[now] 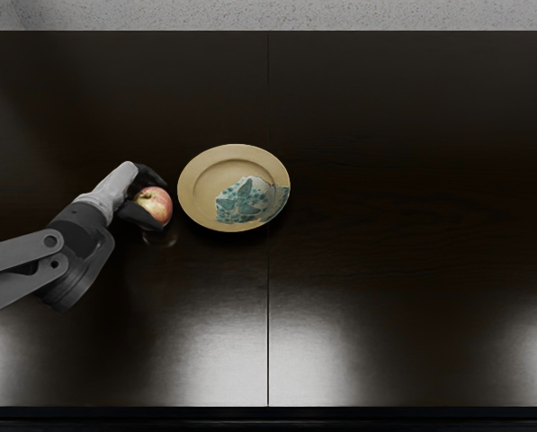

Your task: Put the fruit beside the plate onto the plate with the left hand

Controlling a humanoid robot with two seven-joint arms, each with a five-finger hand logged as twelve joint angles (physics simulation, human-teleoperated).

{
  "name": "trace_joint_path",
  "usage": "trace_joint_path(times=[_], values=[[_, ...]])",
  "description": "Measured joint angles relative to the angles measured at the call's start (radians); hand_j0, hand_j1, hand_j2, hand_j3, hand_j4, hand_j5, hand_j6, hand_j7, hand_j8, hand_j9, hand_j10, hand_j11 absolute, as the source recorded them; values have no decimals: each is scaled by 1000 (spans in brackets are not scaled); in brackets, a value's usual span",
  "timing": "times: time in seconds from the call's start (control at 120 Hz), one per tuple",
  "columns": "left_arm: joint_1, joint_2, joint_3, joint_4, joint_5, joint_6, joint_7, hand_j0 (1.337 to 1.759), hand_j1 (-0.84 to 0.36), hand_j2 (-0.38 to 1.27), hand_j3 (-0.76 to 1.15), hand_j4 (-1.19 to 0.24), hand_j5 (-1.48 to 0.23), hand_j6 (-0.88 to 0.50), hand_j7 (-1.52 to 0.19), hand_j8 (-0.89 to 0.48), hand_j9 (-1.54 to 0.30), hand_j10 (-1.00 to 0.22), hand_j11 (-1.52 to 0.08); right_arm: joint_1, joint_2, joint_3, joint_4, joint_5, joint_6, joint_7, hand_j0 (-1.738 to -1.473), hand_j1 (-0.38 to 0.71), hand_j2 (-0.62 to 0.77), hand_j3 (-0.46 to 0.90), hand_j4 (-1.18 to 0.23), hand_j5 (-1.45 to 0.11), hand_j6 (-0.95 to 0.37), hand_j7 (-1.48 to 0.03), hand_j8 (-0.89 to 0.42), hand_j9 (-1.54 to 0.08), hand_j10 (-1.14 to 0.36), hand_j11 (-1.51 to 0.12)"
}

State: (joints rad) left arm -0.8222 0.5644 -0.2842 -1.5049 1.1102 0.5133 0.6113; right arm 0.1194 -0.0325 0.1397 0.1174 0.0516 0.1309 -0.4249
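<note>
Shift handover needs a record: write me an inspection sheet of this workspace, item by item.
Surface: dark glossy table, seam down the middle, glare patches near the front.
Job's things: apple on the table just left of the plate, not on it; plate tan with a teal pattern.
Clutter: nothing seen.
Grippers: left hand at the apple, fingers curled around it; right hand not in view.
Cables: nothing seen.
Surroundings: pale speckled strip beyond the table's far edge.
</note>
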Motion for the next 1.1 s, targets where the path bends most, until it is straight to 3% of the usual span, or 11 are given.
trace_joint_path(times=[0.175, 0.325, 0.65, 1.1], values=[[0, 3, 0, 0, 0, 0, 0, 1657, -219, 460, 0, -606, -754, -461, -764, -430, -778, -594, -777, 1, 0, 0, 0, 0, 0, 0, -1658, -349, 0, 0, 0, 0, 0, 0, 0, 0, 0, 0], [0, 1, 0, 0, 0, -1, 0, 1656, -216, 435, 0, -646, -812, -438, -827, -406, -841, -596, -839, 2, -1, 0, 0, 1, 0, 0, -1658, -349, 0, 0, 0, 0, 0, 0, 0, 0, 0, 0], [-4, 10, 0, -5, -11, -4, 0, 1652, -240, 480, 0, -571, -978, -340, -961, -335, -976, -518, -974, 5, -1, 0, 0, 0, 0, 0, -1658, -349, 0, 0, 0, 0, 0, 0, 0, 0, 0, 0], [-93, 28, -4, -15, -28, -13, 0, 1653, -251, 496, 0, -548, -1111, -297, -1077, -301, -1025, -512, -1028, 22, 2, 0, 1, -1, 0, 0, -1658, -349, 0, 0, 0, 0, 0, 0, 0, 0, 0, 0]])
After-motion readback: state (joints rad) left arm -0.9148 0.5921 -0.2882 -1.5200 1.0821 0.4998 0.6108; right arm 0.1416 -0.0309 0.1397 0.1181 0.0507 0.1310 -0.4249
